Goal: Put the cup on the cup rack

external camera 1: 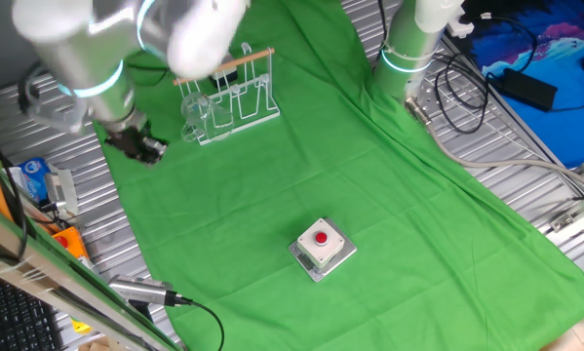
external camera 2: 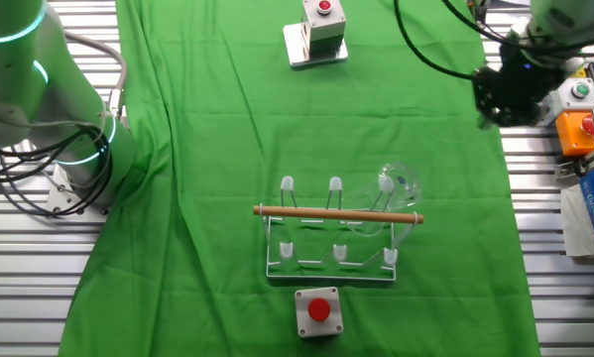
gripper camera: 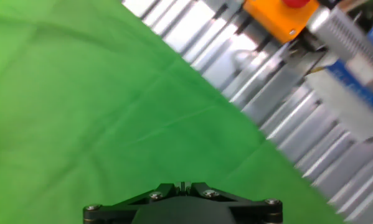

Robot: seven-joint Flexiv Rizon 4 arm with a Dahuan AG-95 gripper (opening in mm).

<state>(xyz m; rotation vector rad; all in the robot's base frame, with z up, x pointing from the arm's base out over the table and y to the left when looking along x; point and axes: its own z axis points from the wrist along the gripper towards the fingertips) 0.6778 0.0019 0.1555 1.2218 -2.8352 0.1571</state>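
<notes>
Other fixed view, cup point(external camera 2: 398, 182) hung on cup rack point(external camera 2: 336, 230), claw point(external camera 2: 502, 96) state unclear, no readable writing.

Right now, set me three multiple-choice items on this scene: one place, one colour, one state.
1. The black claw hovers: A over the white wire rack; B at the edge of the green cloth; C over a blue bowl.
2. The rack's top bar is: A red; B light wood; C blue.
3. The small transparent cup is: A in the claw; B lying on the cloth; C hung on the rack.
B, claw stands off beside the rack; B, bar looks tan; C, cup sits on an end prong.
</notes>
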